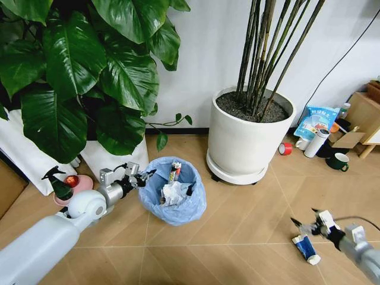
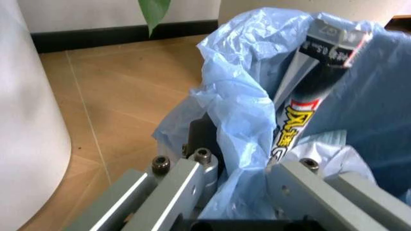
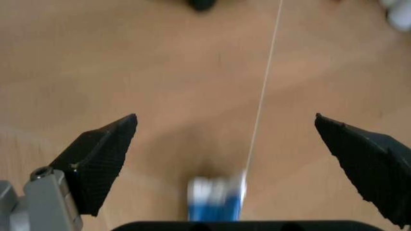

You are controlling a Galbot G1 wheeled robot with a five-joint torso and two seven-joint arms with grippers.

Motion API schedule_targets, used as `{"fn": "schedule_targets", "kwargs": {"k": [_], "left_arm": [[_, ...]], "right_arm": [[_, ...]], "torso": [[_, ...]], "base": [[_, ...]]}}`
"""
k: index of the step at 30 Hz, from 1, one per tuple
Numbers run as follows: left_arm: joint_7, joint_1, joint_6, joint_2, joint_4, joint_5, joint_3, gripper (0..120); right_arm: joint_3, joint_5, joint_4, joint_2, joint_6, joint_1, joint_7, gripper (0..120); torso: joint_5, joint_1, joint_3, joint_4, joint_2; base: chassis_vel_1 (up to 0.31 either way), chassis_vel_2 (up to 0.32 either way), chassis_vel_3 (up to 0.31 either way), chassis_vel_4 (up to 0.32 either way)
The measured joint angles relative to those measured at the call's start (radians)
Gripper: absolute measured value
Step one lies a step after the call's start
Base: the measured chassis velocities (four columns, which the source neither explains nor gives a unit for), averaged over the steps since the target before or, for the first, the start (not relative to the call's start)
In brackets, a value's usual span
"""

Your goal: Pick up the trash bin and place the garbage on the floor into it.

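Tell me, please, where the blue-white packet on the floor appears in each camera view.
Head view: the packet lies lower right, just below the right gripper.
Left wrist view: not in it.
Right wrist view: bottom centre, between the open fingers.
Shared landmark: the floor, with its pale seam.

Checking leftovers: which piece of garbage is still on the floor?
The blue-white packet, lying under the right end effector; the other pieces sit inside the trash bin.

The blue-lined trash bin (image 1: 173, 199) stands holding wrappers and paper; a blue-white packet (image 1: 306, 248) lies on the floor (image 1: 237, 225).
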Motion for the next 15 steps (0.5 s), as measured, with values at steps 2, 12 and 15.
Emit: {"fn": "schedule_targets", "kwargs": {"k": [2, 12, 15], "left_arm": [[0.0, -0.001, 0.0, 0.001, 0.0, 0.0, 0.0, 0], [-0.004, -0.008, 0.0, -0.004, -0.008, -0.002, 0.016, 0], [-0.005, -0.007, 0.001, 0.0, -0.013, -0.004, 0.016, 0]], "right_arm": [[0.008, -0.01, -0.004, 0.011, -0.001, -0.018, 0.005, 100], [-0.016, -0.035, -0.089, 0.094, -0.008, 0.003, 0.025, 100], [-0.036, -0.035, -0.116, 0.111, -0.014, 0.031, 0.025, 100]], "torso": [[0.0004, 0.0, 0.0, 0.0, 0.0], [-0.0004, 0.0, 0.0, 0.0002, 0.0], [-0.0003, 0.0, 0.0, 0.0002, 0.0]], "base": [[0.0, 0.0, 0.0, 0.0], [0.0, 0.0, 0.0, 0.0], [0.0, 0.0, 0.0, 0.0]]}}
